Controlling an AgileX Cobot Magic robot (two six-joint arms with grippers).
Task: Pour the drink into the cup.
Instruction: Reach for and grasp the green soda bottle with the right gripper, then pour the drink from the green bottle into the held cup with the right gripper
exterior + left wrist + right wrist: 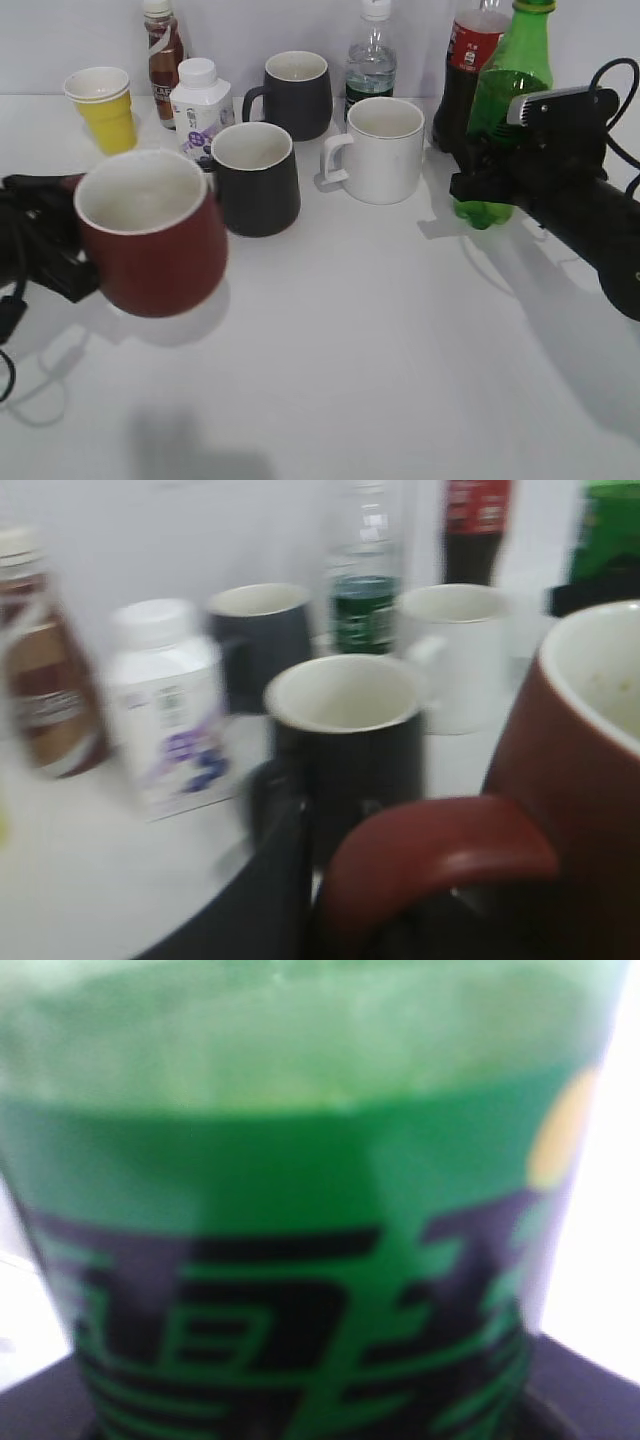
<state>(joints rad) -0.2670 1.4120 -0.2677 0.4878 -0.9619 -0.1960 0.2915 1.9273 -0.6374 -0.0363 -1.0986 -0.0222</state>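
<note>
The cup (150,250), a dark red-brown mug with a cream inside, is held upright in the air at the front left. My left gripper (55,255) is shut on its loop handle (440,850) from the left; the left wrist view shows the mug's wall (590,780) and the jaws (380,915) at the handle. The drink (515,85), a tall green bottle, stands upright at the back right. My right gripper (480,178) is shut round its lower body. The bottle's label (300,1160) fills the right wrist view, with the jaws (320,1428) at either bottom corner.
Two black mugs (255,185) (297,95) and a white mug (382,150) stand mid-table. A yellow paper cup (103,108), a brown bottle (162,55), a white bottle (200,105), a clear bottle (372,55) and a cola bottle (468,70) line the back.
</note>
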